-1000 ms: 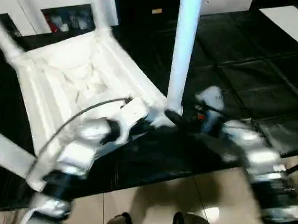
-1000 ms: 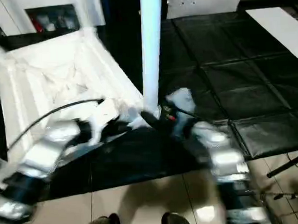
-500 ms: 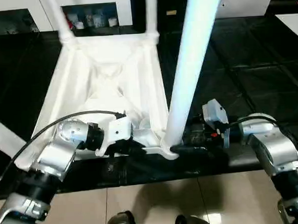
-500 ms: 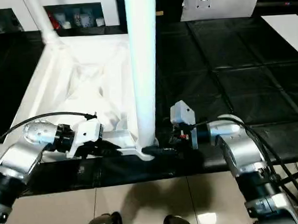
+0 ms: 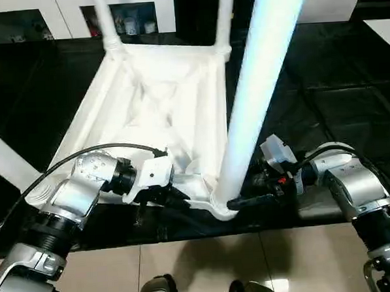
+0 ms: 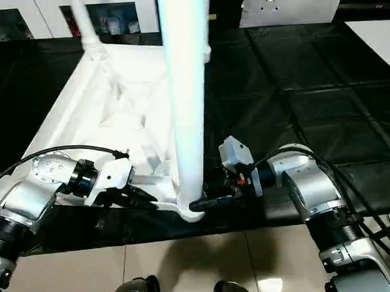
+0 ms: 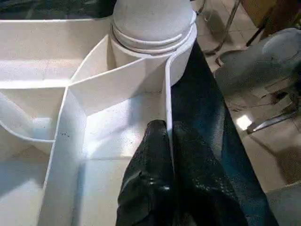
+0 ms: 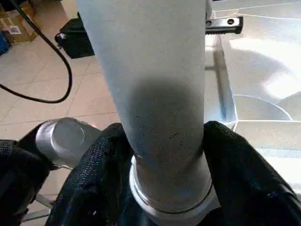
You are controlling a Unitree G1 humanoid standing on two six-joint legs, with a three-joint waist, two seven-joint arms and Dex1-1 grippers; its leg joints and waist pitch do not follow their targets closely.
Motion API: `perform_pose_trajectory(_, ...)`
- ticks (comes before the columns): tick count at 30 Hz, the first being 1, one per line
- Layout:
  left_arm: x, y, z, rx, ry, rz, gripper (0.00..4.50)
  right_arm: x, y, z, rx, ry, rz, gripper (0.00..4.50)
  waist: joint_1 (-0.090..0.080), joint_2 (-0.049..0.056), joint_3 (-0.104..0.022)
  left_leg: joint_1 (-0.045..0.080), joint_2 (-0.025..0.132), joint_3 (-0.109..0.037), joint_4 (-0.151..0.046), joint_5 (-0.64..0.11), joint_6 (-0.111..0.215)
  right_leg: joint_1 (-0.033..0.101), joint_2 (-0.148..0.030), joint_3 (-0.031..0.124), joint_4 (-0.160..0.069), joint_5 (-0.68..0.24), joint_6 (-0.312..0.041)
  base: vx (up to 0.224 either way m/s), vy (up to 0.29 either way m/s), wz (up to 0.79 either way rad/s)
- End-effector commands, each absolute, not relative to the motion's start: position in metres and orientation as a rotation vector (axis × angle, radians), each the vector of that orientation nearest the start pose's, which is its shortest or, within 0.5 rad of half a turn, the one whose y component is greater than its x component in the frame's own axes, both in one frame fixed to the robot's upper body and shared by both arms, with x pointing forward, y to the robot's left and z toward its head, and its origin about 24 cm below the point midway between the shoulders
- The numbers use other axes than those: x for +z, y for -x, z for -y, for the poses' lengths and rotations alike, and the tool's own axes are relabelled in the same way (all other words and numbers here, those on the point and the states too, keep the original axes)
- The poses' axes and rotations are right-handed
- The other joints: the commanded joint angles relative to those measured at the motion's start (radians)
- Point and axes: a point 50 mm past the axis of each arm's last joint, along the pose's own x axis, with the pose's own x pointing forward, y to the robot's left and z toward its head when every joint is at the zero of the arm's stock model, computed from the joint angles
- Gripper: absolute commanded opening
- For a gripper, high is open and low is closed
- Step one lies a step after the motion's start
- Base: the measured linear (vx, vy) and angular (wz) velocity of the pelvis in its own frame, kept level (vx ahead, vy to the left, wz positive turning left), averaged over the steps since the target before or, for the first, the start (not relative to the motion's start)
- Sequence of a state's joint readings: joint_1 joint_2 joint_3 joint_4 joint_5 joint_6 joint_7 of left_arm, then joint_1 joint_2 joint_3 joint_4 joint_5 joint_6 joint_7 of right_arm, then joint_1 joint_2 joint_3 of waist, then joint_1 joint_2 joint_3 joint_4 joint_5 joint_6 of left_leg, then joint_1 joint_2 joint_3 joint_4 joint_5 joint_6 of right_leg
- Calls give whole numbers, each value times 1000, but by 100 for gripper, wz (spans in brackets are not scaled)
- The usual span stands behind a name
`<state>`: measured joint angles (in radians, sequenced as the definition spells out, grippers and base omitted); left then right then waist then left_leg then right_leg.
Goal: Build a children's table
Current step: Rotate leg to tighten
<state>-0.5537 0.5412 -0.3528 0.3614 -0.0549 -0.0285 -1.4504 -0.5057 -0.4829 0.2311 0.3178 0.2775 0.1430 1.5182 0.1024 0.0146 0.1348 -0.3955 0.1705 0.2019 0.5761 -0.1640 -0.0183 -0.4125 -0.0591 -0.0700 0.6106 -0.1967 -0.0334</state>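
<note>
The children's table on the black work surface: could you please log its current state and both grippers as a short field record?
table top: upside down, ribbed underside facing up, on the black-covered work table
near leg: white tube standing in the near corner socket
far legs: two more upright in the far corners
left gripper: shut on the thin side wall by that socket
right gripper: fingers on either side of the near leg's base
</note>
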Motion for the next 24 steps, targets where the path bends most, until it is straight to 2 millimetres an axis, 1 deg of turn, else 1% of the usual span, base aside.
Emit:
perform_pose_trajectory(1, 84, -291, -140, -1699, -644, -343, 0, 92, -285, 145, 1713, 210, -259, 229, -5, -11, -74, 28, 75, -32, -54, -105, 125, 51, -100, 62, -61, -95, -262, 0, 0, 0)
perform_pose_trajectory(3, 83, -291, -141, -1701, -644, -345, 0, 91, -283, 145, 1730, 196, -271, 214, -4, -10, -75, 28, 74, -32, -53, -105, 122, 52, -101, 62, -61, -103, -259, 0, 0, 0)
perform_pose_trajectory(4, 83, -291, -141, -1701, -644, -346, 0, 90, -282, 145, 1738, 186, -277, 199, -4, -9, -75, 28, 75, -32, -54, -105, 123, 51, -100, 62, -61, -100, -260, 0, 0, 0)
perform_pose_trajectory(9, 82, -292, -142, -1683, -625, -344, 0, 89, -279, 144, 1745, 145, -281, 194, 0, -8, -76, 28, 75, -32, -53, -100, 124, 51, -101, 62, -60, -88, -264, 0, 0, 0)
perform_pose_trajectory(11, 83, -294, -142, -1635, -592, -340, 0, 87, -276, 142, 1717, 87, -275, 193, 2, -4, -77, 29, 77, -33, -54, -97, 122, 52, -99, 62, -58, -78, -266, 0, 0, 0)
perform_pose_trajectory(12, 83, -294, -142, -1635, -592, -340, 0, 87, -276, 142, 1717, 87, -275, 193, 5, -5, -78, 29, 77, -33, -53, -97, 122, 51, -100, 62, -58, -78, -266, 0, 0, 0)
perform_pose_trajectory(13, 84, -295, -141, -1593, -573, -336, 0, 87, -275, 140, 1687, 50, -267, 193, 5, -5, -78, 28, 77, -33, -54, -96, 120, 53, -99, 62, -58, -74, -267, 0, 0, 0)
perform_pose_trajectory(14, 85, -300, -140, -1482, -548, -343, 0, 84, -275, 136, 1566, -25, -255, 193, 5, -2, -77, 27, 76, -34, -54, -103, 117, 52, -101, 61, -60, -85, -268, 0, 0, 0)
perform_pose_trajectory(15, 85, -303, -139, -1424, -529, -341, 0, 83, -276, 133, 1499, -56, -246, 193, 7, 0, -74, 28, 80, -35, -57, -115, 104, 50, -101, 63, -61, -102, -266, 0, 0, 0)
perform_pose_trajectory(16, 86, -304, -138, -1408, -520, -339, 0, 83, -277, 132, 1480, -65, -244, 193, 3, 1, -69, 28, 76, -37, -61, -153, 85, 48, -103, 61, -72, -171, -256, 0, 0, 0)
perform_pose_trajectory(17, 88, -308, -133, -1334, -471, -328, 0, 80, -278, 128, 1394, -91, -238, 193, -2, -2, -69, 29, 76, -37, -63, -168, 69, 51, -105, 62, -74, -206, -248, 0, 0, 0)
perform_pose_trajectory(18, 89, -309, -131, -1317, -458, -326, 0, 79, -279, 127, 1372, -92, -237, 193, -4, -4, -65, 28, 73, -40, -64, -193, 47, 51, -109, 62, -82, -282, -231, 0, 0, 0)
perform_pose_trajectory(19, 89, -310, -126, -1284, -442, -319, 0, 77, -278, 123, 1334, -100, -232, 193, -10, -9, -63, 25, 71, -41, -66, -200, 39, 54, -110, 62, -86, -314, -219, 0, 0, 0)
perform_pose_trajectory(20, 89, -310, -121, -1259, -429, -314, 0, 76, -278, 120, 1301, -105, -227, 193, -16, -7, -62, 26, 71, -44, -69, -211, 27, 53, -109, 62, -91, -352, -197, 0, 0, 0)
perform_pose_trajectory(21, 89, -310, -121, -1259, -429, -314, 0, 76, -278, 120, 1301, -105, -227, 193, -25, -8, -59, 28, 70, -44, -70, -232, 23, 49, -108, 64, -95, -377, -187, 0, 0, 0)
perform_pose_trajectory(22, 89, -311, -116, -1235, -410, -310, 0, 75, -279, 116, 1255, -109, -224, 193, -34, -7, -58, 29, 69, -43, -71, -239, 21, 47, -106, 65, -97, -378, -184, 0, 0, 0)
perform_pose_trajectory(23, 88, -311, -110, -1210, -395, -307, 0, 74, -279, 111, 1213, -108, -215, 193, -38, -5, -59, 29, 68, -44, -70, -239, 22, 47, -106, 65, -97, -375, -185, 0, 0, 0)
perform_pose_trajectory(24, 88, -311, -110, -1210, -395, -307, 0, 74, -279, 111, 1213, -108, -215, 193, -43, -7, -59, 28, 67, -43, -70, -230, 26, 47, -105, 66, -97, -359, -185, 0, 0, 0)
